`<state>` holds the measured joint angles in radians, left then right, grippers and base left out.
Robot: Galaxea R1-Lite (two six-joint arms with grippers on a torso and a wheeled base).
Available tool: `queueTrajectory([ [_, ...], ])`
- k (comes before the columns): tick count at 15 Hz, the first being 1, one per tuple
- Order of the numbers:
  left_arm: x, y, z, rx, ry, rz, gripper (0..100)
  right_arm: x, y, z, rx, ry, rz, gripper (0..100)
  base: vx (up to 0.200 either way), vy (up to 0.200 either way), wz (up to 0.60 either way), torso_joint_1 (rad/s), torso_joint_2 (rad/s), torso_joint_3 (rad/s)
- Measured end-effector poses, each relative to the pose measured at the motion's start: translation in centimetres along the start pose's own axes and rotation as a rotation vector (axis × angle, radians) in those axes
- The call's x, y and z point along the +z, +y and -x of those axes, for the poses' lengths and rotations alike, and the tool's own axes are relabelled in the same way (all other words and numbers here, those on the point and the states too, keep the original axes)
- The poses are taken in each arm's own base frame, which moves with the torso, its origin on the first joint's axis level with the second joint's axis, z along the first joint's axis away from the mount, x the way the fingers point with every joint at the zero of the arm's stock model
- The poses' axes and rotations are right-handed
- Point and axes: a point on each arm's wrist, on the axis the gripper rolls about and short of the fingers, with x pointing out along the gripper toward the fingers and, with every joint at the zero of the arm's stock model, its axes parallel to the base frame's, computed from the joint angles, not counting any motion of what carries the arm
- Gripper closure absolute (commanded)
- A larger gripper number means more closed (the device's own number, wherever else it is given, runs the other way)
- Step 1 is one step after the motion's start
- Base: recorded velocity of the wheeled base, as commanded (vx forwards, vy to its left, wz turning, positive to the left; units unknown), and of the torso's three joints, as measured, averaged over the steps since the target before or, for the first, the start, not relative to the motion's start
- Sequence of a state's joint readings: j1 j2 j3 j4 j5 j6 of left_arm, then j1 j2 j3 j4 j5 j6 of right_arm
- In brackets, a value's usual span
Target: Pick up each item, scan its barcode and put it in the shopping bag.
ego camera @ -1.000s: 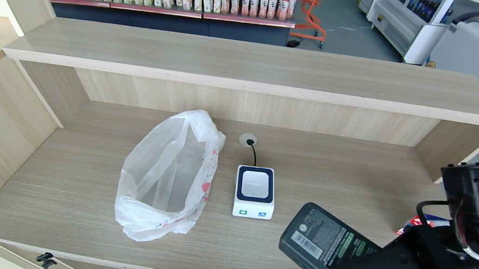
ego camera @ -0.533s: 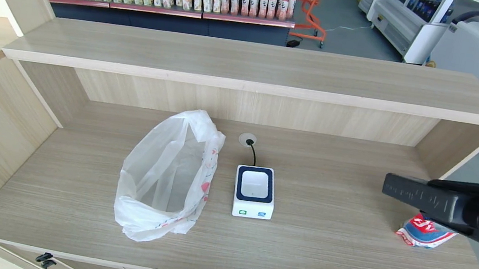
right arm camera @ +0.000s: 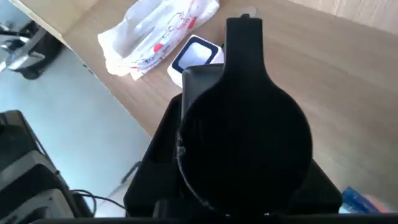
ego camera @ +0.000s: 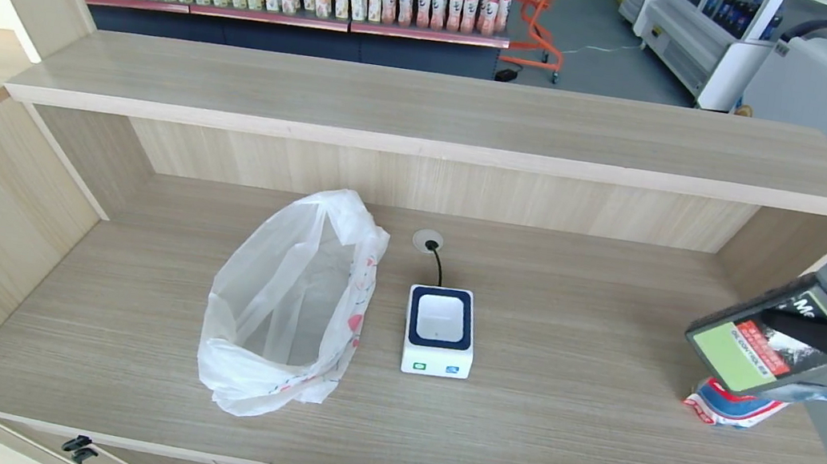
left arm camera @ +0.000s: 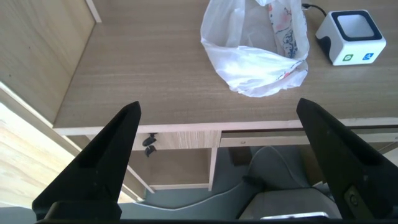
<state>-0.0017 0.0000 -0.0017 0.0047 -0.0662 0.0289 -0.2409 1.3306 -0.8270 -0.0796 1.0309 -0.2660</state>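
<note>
A flat black box with a green and red label is held over the counter's right end, with my right gripper shut on it. Its label face is turned toward the head camera. Under it a red, white and blue packet lies on the counter. The white scanner stands mid-counter, and the open white shopping bag lies just left of it. My left gripper hangs open and holds nothing, out past the counter's front edge, with the bag and scanner beyond it.
The wooden counter has a raised back ledge and side walls. The scanner's black cable runs into a grommet behind it. Bare wood lies between the scanner and the packet.
My right gripper carried the black box from low at the front right up to the counter's right end. The box turned from barcode side showing, through edge-on, to label side showing.
</note>
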Motion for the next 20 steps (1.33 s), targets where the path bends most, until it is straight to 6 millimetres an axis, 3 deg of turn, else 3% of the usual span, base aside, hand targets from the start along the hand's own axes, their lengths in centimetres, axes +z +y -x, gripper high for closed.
queueTrajectory([
  [2, 0.0, 0.0, 0.0, 0.000, 0.000, 0.000, 0, -0.4, -0.4, -1.8, 0.024, 0.036, -0.247, 100, 0.000, 0.000, 0.00, 0.000, 0.00, 0.000],
  [6, 0.0, 0.0, 0.0, 0.000, 0.000, 0.000, 0, -2.3, -1.8, -5.6, 0.093, 0.132, -0.382, 100, 0.000, 0.000, 0.00, 0.000, 0.00, 0.000],
  [10, 0.0, 0.0, 0.0, 0.000, 0.000, 0.000, 0, 1.4, -3.2, -9.7, -0.048, 0.088, -0.691, 100, 0.000, 0.000, 0.00, 0.000, 0.00, 0.000],
  [13, 0.0, 0.0, 0.0, 0.000, 0.000, 0.000, 0, 1.7, -1.6, -13.9, -0.105, 0.090, -0.697, 100, 0.000, 0.000, 0.00, 0.000, 0.00, 0.000],
  [16, 0.0, 0.0, 0.0, 0.000, 0.000, 0.000, 0, 0.3, -0.2, -16.5, -0.066, 0.148, -0.686, 100, 0.000, 0.000, 0.00, 0.000, 0.00, 0.000],
  [20, 0.0, 0.0, 0.0, 0.001, 0.000, 0.000, 0, -2.3, 1.0, -19.7, -0.111, 0.197, -0.533, 100, 0.000, 0.000, 0.00, 0.000, 0.00, 0.000],
])
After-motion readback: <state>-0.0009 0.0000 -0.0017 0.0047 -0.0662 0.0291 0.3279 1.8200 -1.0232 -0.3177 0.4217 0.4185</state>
